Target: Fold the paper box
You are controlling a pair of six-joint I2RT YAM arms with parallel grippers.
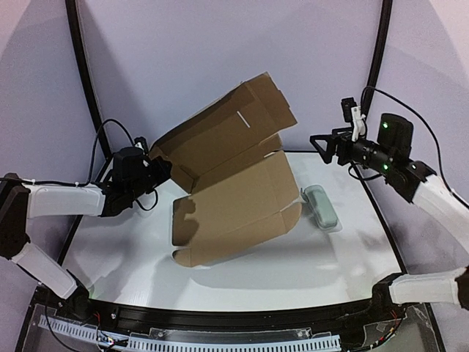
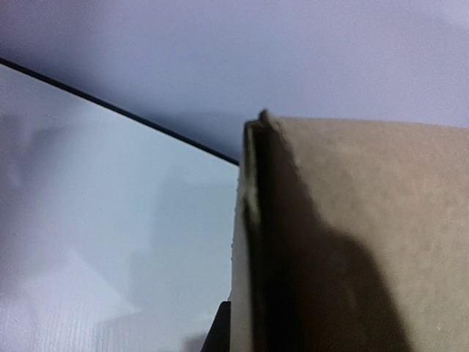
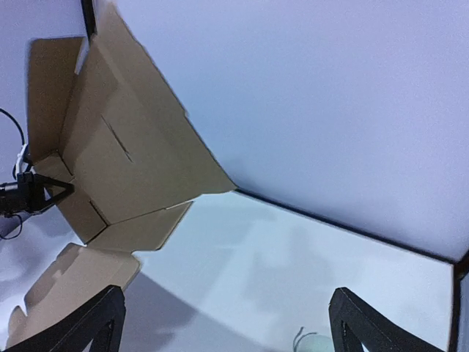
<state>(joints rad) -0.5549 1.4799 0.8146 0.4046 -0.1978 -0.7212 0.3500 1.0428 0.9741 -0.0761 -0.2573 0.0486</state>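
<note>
The paper box, a large brown cardboard mailer, is half open. Its lower panel slopes down to the table and its upper panel with a slit rises up and back. My left gripper is shut on the box's left edge and holds that side off the table. In the left wrist view the cardboard fills the right half, and one dark finger shows against its edge. My right gripper is open and empty in the air to the right of the box. Its fingertips stand wide apart, and the box lies just to their left.
A small pale grey-green case lies on the white table just right of the box, and its top shows in the right wrist view. Black frame tubes rise at the back left and right. A purple backdrop stands behind.
</note>
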